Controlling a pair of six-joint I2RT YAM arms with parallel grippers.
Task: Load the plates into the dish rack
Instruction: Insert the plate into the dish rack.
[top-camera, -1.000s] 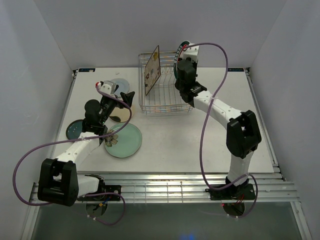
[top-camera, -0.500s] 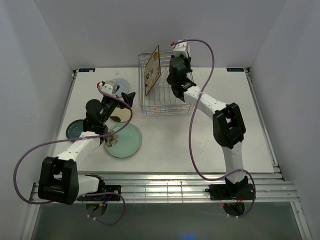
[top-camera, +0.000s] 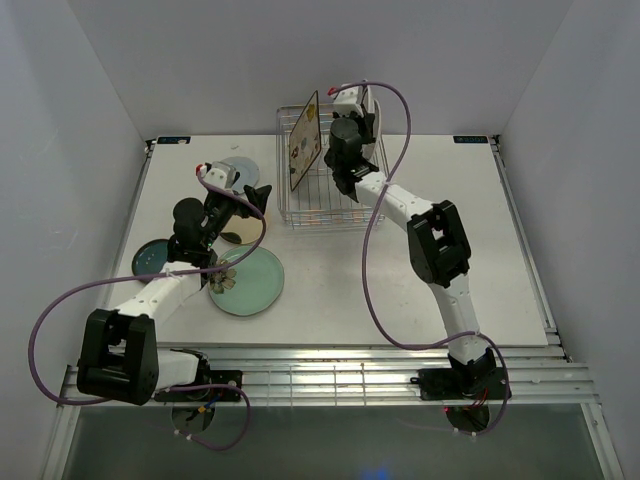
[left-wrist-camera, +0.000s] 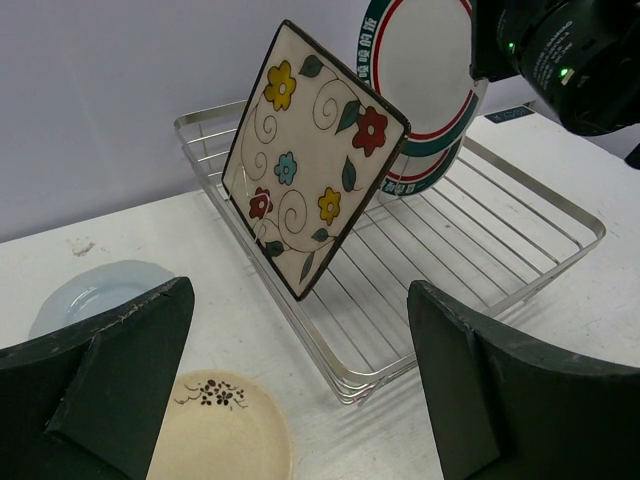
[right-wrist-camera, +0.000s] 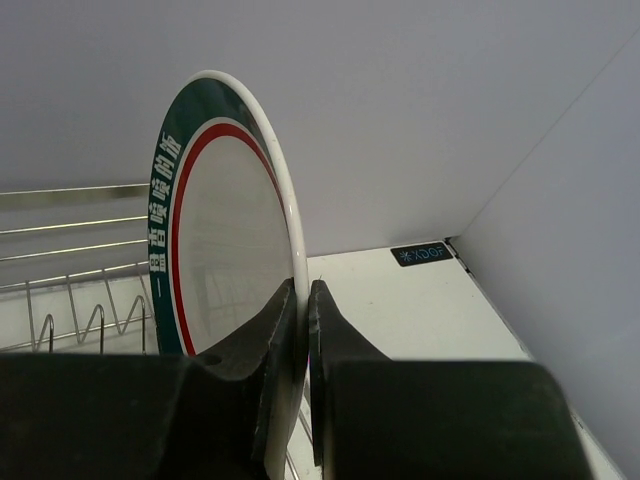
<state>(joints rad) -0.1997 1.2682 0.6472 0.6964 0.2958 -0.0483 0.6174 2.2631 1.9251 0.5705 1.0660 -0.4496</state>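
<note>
My right gripper (right-wrist-camera: 303, 292) is shut on the edge of a white plate with a teal-red rim (right-wrist-camera: 225, 250), held upright over the dish rack (top-camera: 330, 205). In the rack a square floral plate (left-wrist-camera: 315, 160) leans on its edge, and the held plate (left-wrist-camera: 420, 65) hangs just behind it. Below that, a second teal-red rim (left-wrist-camera: 425, 170) seems to show. My left gripper (left-wrist-camera: 300, 290) is open and empty, above a small cream plate (left-wrist-camera: 220, 430) left of the rack. Flat on the table lie a blue-grey plate (left-wrist-camera: 90, 295), a large pale green plate (top-camera: 250, 285) and a dark teal plate (top-camera: 150, 258).
White walls close in the table at the back and on both sides. The rack's near left corner (left-wrist-camera: 345, 385) lies just beyond the cream plate. My right arm (top-camera: 430, 240) reaches diagonally over the table's right half, with a purple cable (top-camera: 385, 130) looping over it.
My right arm has swung slightly left with the teal-red rimmed plate, still over the rack's right end, close to the floral plate. The left arm has barely moved.
</note>
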